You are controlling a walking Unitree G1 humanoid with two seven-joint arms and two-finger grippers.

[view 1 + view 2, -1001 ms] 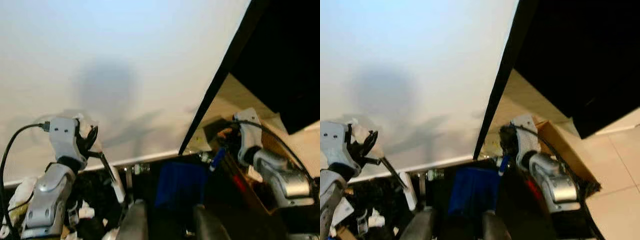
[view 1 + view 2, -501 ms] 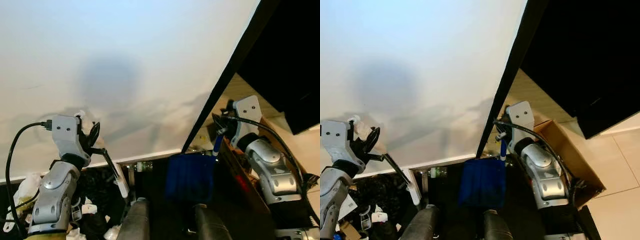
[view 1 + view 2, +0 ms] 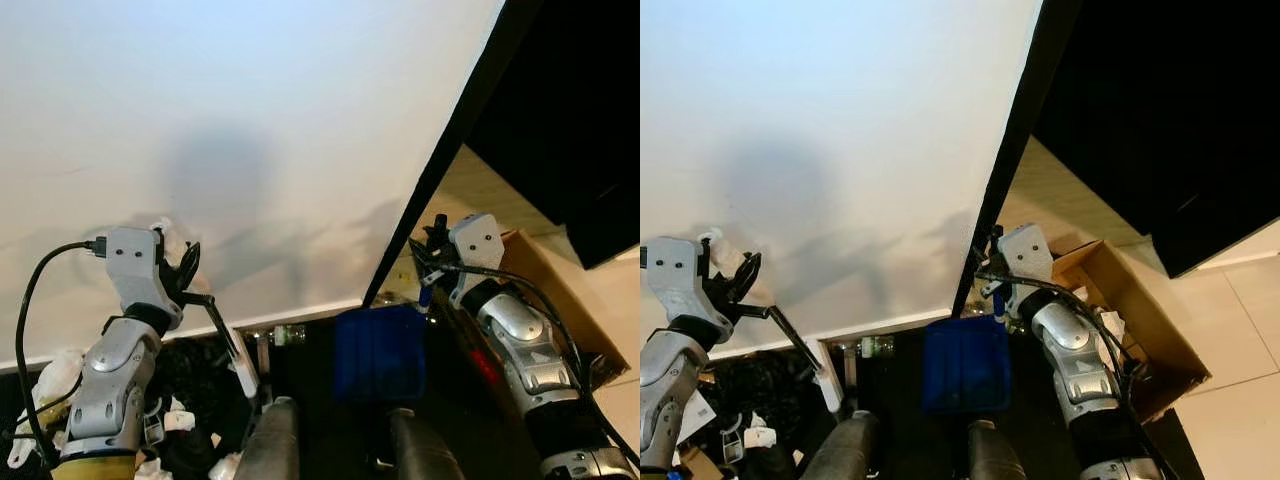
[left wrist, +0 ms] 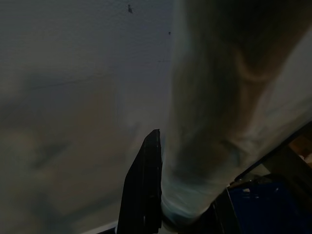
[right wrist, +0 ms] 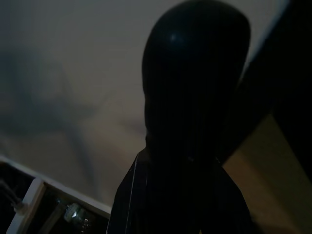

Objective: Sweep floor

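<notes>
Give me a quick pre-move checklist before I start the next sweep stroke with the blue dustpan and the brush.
1. Left gripper holds a tool: ok, its fingers are closed on a thick pale handle.
2. Right gripper holds the blue dustpan: ok, its fingers are on the dustpan's handle.
3. Dustpan flat on the floor: cannot tell, it hangs in front of the robot, over dark ground.
4. Litter located: ok, crumpled white paper lies low on the left side.
5. Right side free: not ok, a cardboard box sits close beside the right arm.
6. Ahead: not ok, a white wall stands close.
</notes>
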